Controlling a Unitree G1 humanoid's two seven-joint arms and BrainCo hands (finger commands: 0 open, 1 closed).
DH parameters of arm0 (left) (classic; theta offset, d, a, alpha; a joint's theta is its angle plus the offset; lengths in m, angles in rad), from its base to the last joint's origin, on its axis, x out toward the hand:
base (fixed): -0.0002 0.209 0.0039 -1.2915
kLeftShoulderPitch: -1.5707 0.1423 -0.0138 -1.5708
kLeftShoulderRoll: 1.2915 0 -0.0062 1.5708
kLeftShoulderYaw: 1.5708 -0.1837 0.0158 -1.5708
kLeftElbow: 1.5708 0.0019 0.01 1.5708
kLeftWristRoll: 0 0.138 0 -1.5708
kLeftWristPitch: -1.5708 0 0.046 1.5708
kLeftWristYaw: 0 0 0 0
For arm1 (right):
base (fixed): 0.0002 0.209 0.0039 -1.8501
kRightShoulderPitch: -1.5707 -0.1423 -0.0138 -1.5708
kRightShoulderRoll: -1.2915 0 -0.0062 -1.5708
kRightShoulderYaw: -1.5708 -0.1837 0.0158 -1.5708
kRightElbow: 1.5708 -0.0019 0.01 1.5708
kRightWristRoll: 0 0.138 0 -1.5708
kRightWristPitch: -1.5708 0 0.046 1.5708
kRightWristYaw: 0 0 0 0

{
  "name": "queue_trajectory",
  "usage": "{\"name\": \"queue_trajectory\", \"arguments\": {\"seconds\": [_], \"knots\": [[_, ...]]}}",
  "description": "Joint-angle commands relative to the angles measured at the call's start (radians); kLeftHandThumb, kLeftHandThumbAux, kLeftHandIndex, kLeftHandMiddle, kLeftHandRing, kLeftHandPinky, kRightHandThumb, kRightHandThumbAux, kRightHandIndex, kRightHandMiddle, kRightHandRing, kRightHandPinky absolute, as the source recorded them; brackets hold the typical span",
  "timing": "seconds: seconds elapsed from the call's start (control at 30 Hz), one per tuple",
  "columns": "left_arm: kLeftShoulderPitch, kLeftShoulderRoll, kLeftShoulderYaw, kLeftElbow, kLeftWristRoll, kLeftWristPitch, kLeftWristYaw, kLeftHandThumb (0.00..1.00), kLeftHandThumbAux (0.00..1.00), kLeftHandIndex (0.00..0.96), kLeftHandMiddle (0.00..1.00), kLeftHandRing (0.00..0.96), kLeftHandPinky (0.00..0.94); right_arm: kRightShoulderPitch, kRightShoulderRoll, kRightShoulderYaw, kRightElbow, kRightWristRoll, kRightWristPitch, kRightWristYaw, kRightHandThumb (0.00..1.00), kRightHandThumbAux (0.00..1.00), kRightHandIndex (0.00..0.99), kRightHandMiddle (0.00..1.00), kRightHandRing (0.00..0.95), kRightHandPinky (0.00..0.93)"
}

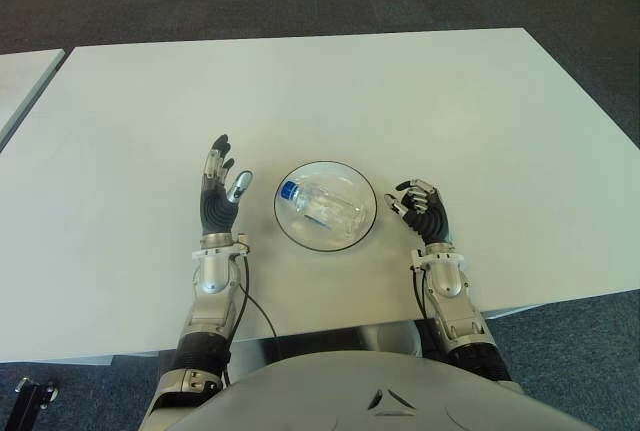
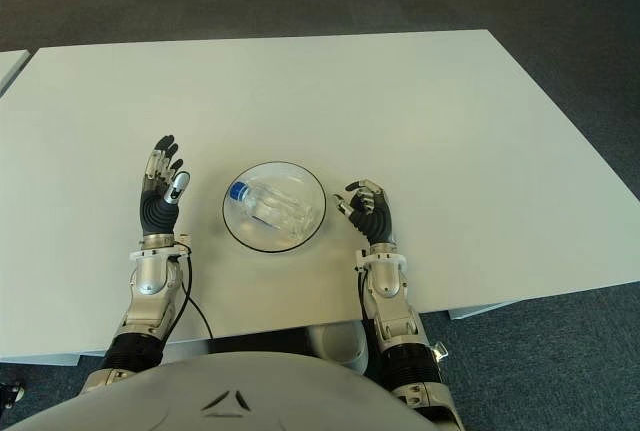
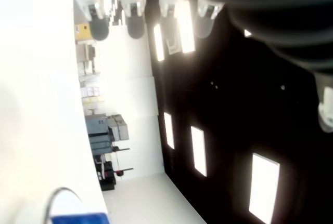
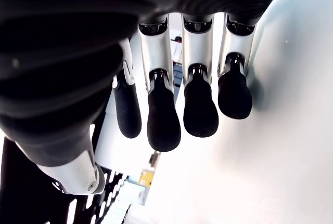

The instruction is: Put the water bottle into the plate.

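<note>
lying in one plate (image 1: 286, 219): one water bottle (image 1: 322, 204)

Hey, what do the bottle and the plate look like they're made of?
Bottle: probably clear, glossy plastic, since the plate shows through it; the blue cap looks like opaque plastic. Plate: smooth, white and dark-rimmed, with a sheen suggesting glazed ceramic, though melamine would look alike.

A clear bottle (image 1: 324, 204) with a blue cap lay on its side inside the round, dark-rimmed plate (image 1: 290, 224) on the table.
</note>
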Motion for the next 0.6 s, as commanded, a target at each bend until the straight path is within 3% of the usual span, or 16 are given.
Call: {"name": "queue_trajectory", "arguments": {"seconds": [0.03,0.4,0.6], "knots": [[-0.003,-0.01,0.014,0.037,0.017,-0.006,0.019,0.0,0.433,0.0,0.0,0.0,0.0,0.008,0.001,0.0,0.006,0.008,0.0,0.008,0.704,0.73,0.435,0.731,0.723,0.71],[0.001,-0.016,0.019,0.078,0.033,-0.008,0.024,0.0,0.482,0.0,0.0,0.0,0.0,0.012,-0.003,-0.005,0.002,0.019,0.001,0.017,0.704,0.73,0.435,0.723,0.715,0.71],[-0.006,-0.037,0.017,0.089,0.022,0.026,0.022,0.0,0.488,0.0,0.0,0.0,0.0,0.019,-0.024,-0.008,-0.009,0.022,0.006,0.04,0.704,0.73,0.435,0.724,0.717,0.716]]}}
